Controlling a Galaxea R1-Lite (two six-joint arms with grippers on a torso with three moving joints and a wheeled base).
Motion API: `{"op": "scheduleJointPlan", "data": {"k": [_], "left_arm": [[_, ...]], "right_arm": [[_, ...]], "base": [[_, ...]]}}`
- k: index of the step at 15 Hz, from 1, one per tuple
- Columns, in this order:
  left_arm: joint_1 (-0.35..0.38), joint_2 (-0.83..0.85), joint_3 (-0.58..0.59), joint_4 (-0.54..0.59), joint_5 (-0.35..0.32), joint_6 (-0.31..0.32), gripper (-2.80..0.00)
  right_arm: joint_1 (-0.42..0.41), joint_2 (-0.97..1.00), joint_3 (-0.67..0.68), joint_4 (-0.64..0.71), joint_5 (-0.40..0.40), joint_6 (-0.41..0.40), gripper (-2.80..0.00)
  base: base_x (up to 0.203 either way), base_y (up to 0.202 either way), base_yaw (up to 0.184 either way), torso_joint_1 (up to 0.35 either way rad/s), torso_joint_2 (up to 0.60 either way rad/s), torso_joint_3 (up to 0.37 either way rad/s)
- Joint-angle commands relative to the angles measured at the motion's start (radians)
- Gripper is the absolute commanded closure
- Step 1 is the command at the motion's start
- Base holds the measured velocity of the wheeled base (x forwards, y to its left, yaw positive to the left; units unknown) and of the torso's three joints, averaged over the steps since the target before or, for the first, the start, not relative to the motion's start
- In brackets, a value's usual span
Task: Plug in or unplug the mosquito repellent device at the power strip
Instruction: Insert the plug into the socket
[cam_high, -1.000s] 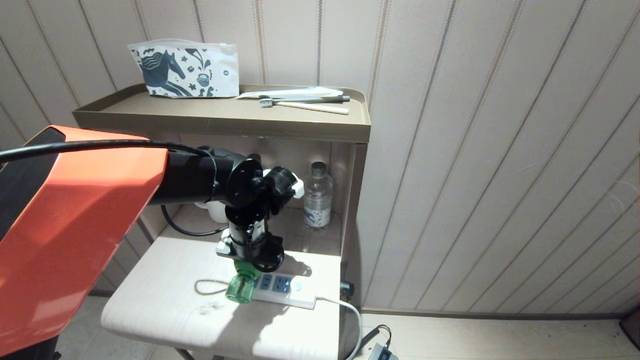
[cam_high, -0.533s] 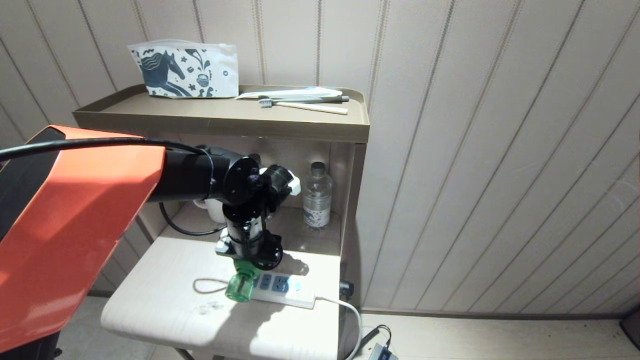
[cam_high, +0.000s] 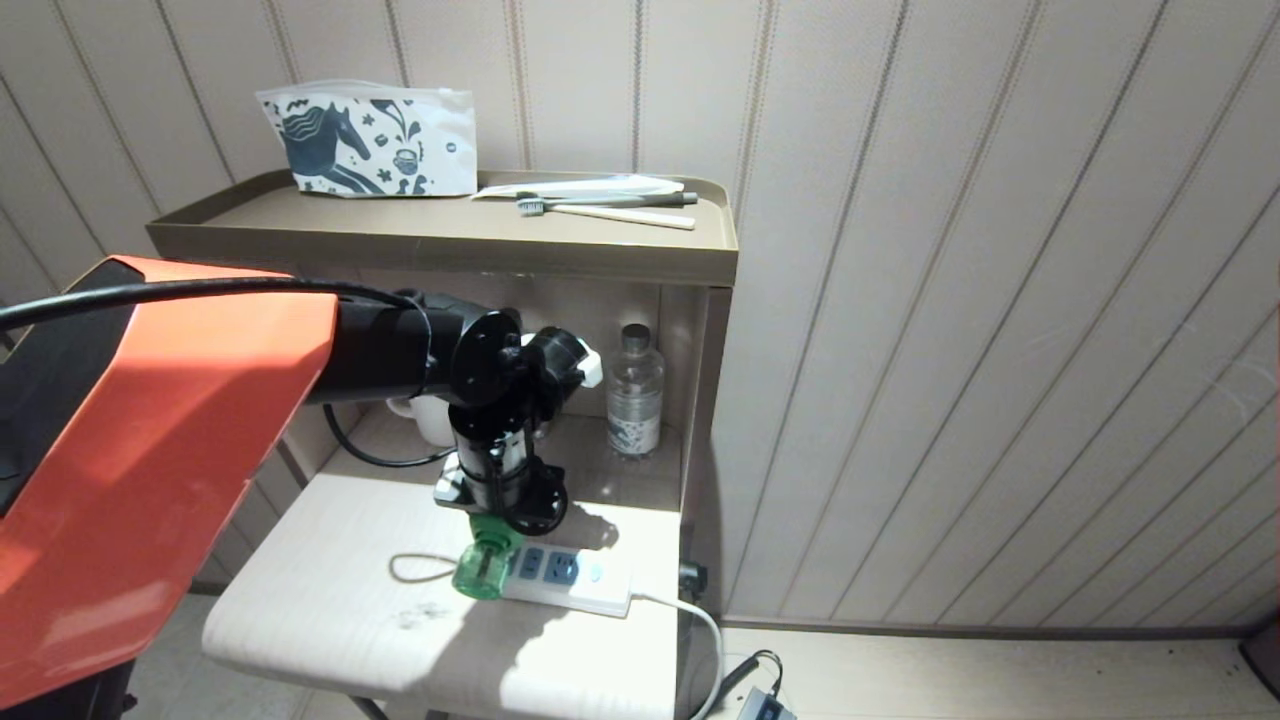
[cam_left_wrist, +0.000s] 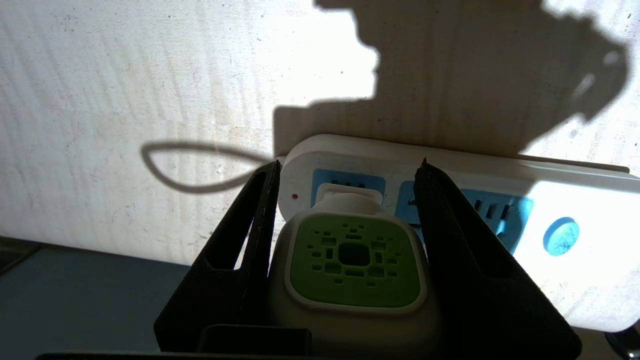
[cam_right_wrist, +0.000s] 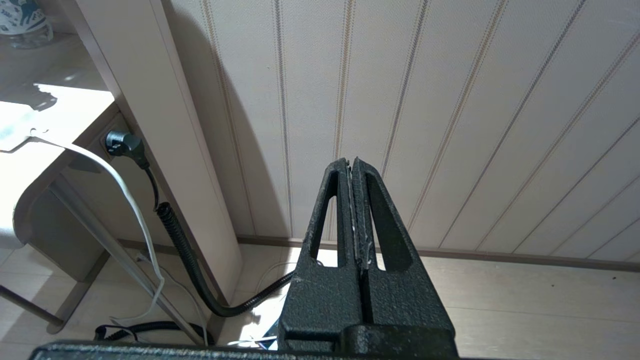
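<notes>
The mosquito repellent device (cam_left_wrist: 355, 260) shows its white head and green vented face between the two black fingers of my left gripper (cam_left_wrist: 349, 162), which is shut on it. Its white plug end sits against the end socket of the power strip (cam_left_wrist: 500, 165). In the head view the green bottle of the device (cam_high: 482, 570) lies level at the left end of the white power strip (cam_high: 585, 592), with my left gripper (cam_high: 497, 522) pointing down onto it. My right gripper (cam_right_wrist: 351, 161) hangs shut and empty low beside the panelled wall, outside the head view.
The strip lies on a pale table top (cam_high: 330, 610); its white cord (cam_high: 695, 615) drops off the right edge. A water bottle (cam_high: 636, 395) and a white mug (cam_high: 425, 422) stand in the cabinet niche behind. A printed pouch (cam_high: 370, 140) and toothbrushes (cam_high: 600, 208) lie on the top shelf.
</notes>
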Motion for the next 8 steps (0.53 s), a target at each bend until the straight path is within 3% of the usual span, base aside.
{"op": "scheduleJointPlan", "data": {"k": [1, 7, 8], "left_arm": [[0.0, 0.033, -0.007, 0.008, 0.002, -0.003, 0.0], [0.022, 0.027, 0.009, 0.008, -0.013, -0.004, 0.0], [0.033, 0.026, 0.012, 0.007, -0.041, -0.004, 0.0]], "right_arm": [[0.0, 0.0, 0.0, 0.0, 0.0, 0.0, 0.0], [0.0, 0.0, 0.0, 0.0, 0.0, 0.0, 0.0], [0.0, 0.0, 0.0, 0.0, 0.0, 0.0, 0.0]], "base": [[0.0, 0.0, 0.0, 0.0, 0.0, 0.0], [0.0, 0.0, 0.0, 0.0, 0.0, 0.0], [0.0, 0.0, 0.0, 0.0, 0.0, 0.0]]}}
